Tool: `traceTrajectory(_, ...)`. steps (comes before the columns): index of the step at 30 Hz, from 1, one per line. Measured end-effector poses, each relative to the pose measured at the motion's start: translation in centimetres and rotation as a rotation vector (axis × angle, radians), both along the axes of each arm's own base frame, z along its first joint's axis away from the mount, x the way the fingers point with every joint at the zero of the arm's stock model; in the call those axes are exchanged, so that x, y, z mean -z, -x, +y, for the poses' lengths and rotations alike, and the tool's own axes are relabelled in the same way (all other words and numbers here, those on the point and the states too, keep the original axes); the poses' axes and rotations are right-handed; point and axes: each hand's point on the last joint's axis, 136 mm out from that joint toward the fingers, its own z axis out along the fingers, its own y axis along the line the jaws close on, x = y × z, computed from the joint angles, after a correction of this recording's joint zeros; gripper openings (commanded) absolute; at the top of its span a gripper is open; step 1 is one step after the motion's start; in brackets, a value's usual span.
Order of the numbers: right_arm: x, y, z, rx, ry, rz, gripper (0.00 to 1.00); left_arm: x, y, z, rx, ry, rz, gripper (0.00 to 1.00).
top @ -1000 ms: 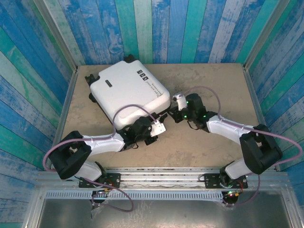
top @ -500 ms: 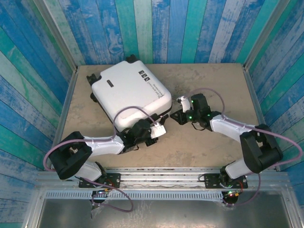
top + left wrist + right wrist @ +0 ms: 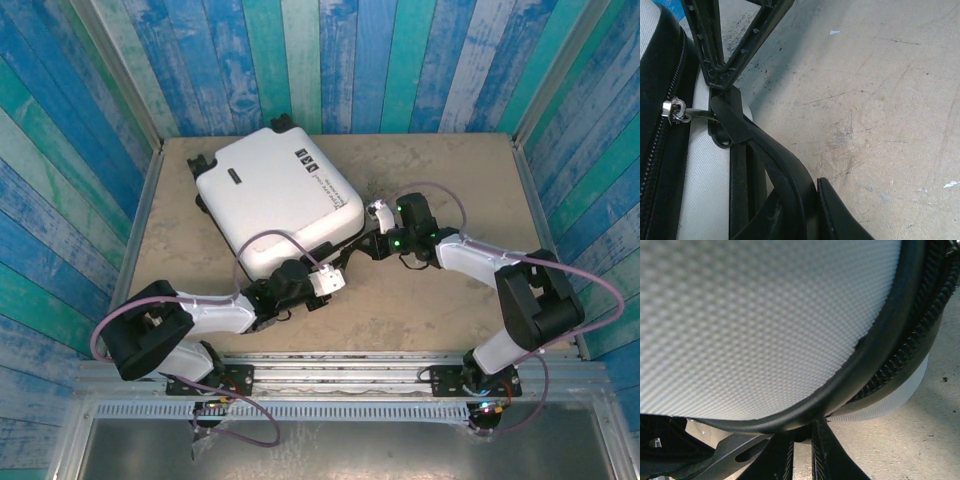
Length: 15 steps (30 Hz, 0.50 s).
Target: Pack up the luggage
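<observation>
Snugly, left pincer (image 3: pixel 335 272) on luggage's (image 3: pixel 275 190) black strap (image 3: pixel 732 117); open table (image 3: pixel 865 100) beside.

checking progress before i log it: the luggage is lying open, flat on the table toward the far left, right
Not quite. The luggage is closed, not open: the top external view shows its white shell shut. It does lie flat on the table, toward the far left.

luggage (image 3: pixel 275 190): turning slightly, sliding toward the right pincer
right pincer (image 3: pixel 366 243): jaws narrowing at the luggage's corner
left pincer (image 3: pixel 336 266): backing toward its base
</observation>
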Motion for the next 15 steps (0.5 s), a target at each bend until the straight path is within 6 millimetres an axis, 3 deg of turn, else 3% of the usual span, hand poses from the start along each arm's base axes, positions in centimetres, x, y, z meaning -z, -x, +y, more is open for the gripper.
traceTrajectory(8, -0.5, 0.0, -0.4, 0.021, -0.016, -0.07, 0.13, -0.2, -0.3, -0.5, 0.008, 0.031, -0.026, 0.0)
traceTrajectory(15, -2.7, 1.8, 0.4, -0.036, -0.08, -0.148, 0.12, -0.5, -0.2, -1.1, 0.031, 0.054, -0.035, 0.0)
